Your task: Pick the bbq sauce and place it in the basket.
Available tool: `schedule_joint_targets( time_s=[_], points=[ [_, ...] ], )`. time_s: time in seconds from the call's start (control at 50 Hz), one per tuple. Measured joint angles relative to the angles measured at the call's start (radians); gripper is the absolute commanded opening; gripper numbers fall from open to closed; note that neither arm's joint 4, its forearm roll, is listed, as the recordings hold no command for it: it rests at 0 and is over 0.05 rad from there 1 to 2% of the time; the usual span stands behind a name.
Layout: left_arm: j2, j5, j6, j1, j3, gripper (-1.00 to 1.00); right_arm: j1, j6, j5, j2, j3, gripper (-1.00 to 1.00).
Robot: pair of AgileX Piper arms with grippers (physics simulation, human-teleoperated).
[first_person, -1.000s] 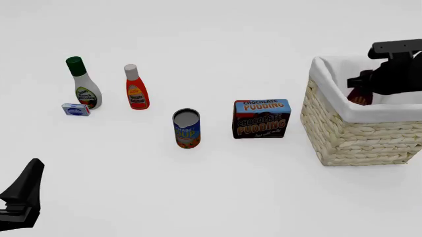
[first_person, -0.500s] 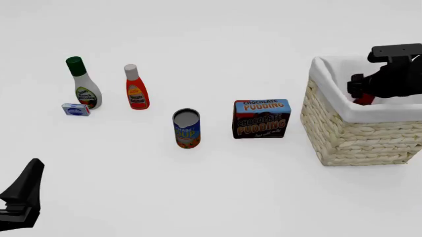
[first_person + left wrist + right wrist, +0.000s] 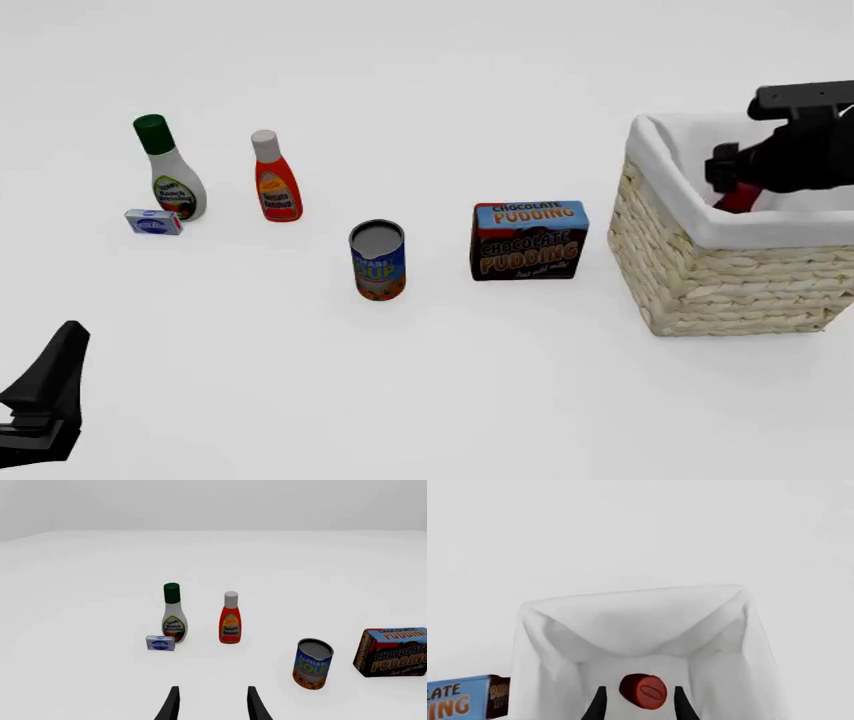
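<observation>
The bbq sauce shows only as its red cap (image 3: 738,200), standing inside the basket (image 3: 721,280), a pale wicker square with white lining at the right. In the right wrist view the cap (image 3: 644,690) sits low in the lined basket (image 3: 627,625), between the fingers with a small gap on each side. My right gripper (image 3: 731,172) (image 3: 639,709) hangs over the basket just above the cap, open. My left gripper (image 3: 47,395) (image 3: 212,707) is open and empty at the near left.
On the table stand a green-capped ranch bottle (image 3: 171,172), a small blue box (image 3: 152,221), a red ketchup bottle with white cap (image 3: 276,180), a soup can (image 3: 376,260) and a chocolate pudding box (image 3: 530,240) beside the basket.
The bottle went down into the basket, so only its cap shows now. My right gripper let it go and rose slightly. The left arm has not moved.
</observation>
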Motion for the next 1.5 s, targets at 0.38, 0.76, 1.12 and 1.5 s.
schedule_joint_targets(
  time_s=[0.38, 0.76, 1.12, 1.5],
  points=[
    [0.000, 0.000, 0.000, 0.000, 0.000, 1.00, -0.001, -0.022, 0.078, -0.073, -0.063, 1.00],
    [0.000, 0.000, 0.000, 0.000, 0.000, 1.00, 0.011, -0.050, 0.195, -0.200, -0.147, 1.00],
    [0.000, 0.000, 0.000, 0.000, 0.000, 1.00, 0.030, -0.054, 0.271, -0.298, -0.207, 1.00],
    [0.000, 0.000, 0.000, 0.000, 0.000, 1.00, 0.066, -0.032, 0.329, -0.354, -0.306, 1.00]
  ],
)
